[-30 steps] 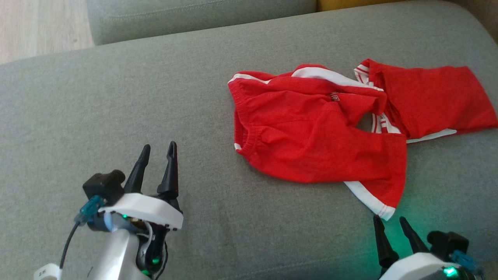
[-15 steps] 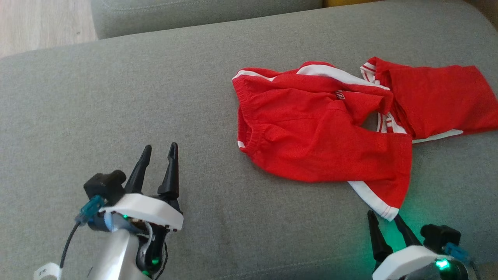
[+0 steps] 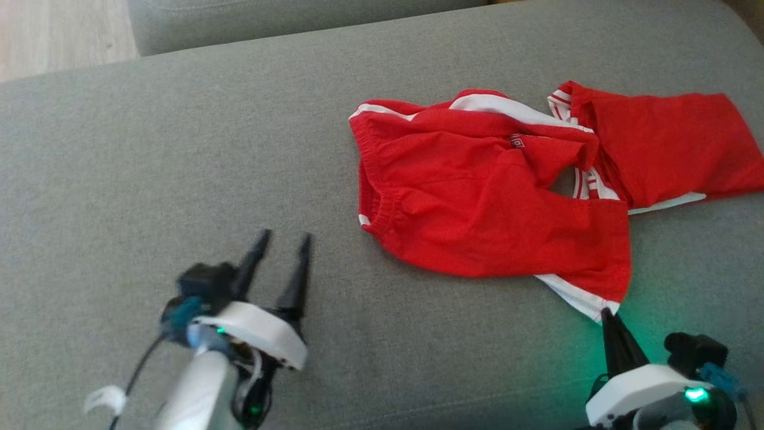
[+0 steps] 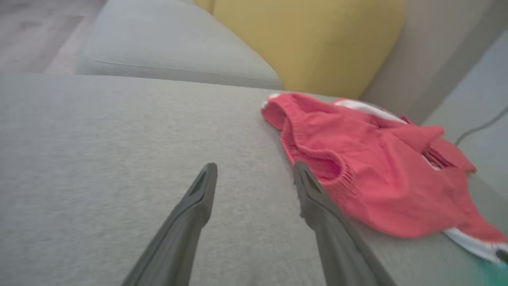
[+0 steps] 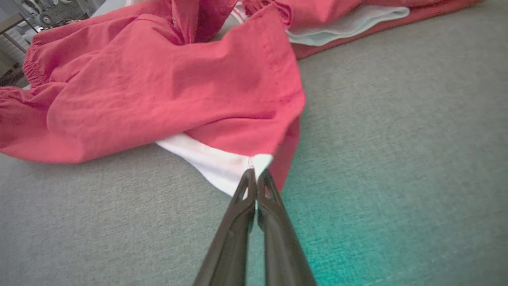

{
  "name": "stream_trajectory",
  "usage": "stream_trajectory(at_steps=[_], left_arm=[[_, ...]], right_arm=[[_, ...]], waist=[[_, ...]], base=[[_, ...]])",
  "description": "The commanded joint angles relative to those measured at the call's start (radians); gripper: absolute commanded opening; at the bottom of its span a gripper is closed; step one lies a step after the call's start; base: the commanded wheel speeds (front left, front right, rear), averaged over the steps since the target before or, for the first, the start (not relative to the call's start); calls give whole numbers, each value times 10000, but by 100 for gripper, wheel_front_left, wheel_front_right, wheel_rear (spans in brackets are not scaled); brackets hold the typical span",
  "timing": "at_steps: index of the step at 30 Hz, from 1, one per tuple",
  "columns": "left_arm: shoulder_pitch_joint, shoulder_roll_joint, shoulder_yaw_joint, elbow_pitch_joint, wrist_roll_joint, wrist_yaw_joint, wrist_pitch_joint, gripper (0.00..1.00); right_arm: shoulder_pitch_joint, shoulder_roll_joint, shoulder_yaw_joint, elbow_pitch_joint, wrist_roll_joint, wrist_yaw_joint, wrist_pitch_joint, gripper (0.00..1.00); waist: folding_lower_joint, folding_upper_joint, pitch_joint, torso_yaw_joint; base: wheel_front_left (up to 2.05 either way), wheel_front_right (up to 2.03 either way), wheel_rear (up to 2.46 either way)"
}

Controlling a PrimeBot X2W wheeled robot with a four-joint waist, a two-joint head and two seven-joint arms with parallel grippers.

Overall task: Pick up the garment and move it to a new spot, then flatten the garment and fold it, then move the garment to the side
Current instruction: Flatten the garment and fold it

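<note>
The garment [image 3: 495,197], red shorts with white trim, lies crumpled on the grey sofa seat [image 3: 179,155] at the centre right. My right gripper [image 3: 609,313] sits at the garment's near white hem corner, and in the right wrist view its fingers [image 5: 254,178] are shut together on that white corner [image 5: 222,163]. My left gripper [image 3: 283,242] hovers open over bare cushion to the left of the waistband [image 4: 317,159]. In the left wrist view its right finger [image 4: 313,198] lies close beside the elastic edge, with nothing between the fingers.
A second grey cushion [image 3: 286,21] lies behind the seat, with a yellow pillow [image 4: 309,39] beyond it. Wooden floor [image 3: 54,30] shows at the far left. Bare cushion spreads to the left of the garment.
My right gripper has closed on the garment's near hem corner. My left gripper has shifted right and slightly toward the waistband, staying open.
</note>
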Motion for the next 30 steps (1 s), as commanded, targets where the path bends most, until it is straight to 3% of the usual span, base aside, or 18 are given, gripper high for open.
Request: stream_trajectory(at_steps=[1, 15, 30], left_arm=[[-642, 216, -53, -200, 164, -65, -69, 100], [-3754, 2135, -4948, 1852, 1816, -146, -69, 100], [-5050, 2031, -6069, 2695, 2607, -147, -122, 100]], right_arm=[[-409, -72, 128, -345, -86, 19, -132, 0], [-814, -72, 256, -554, -89, 19, 95, 0], [-879, -72, 398, -491, -59, 19, 30, 0]], waist=[[0, 0, 25, -34], [0, 0, 503, -427], [0, 0, 748, -704]], base=[[0, 0, 0], [0, 0, 0], [0, 0, 0]])
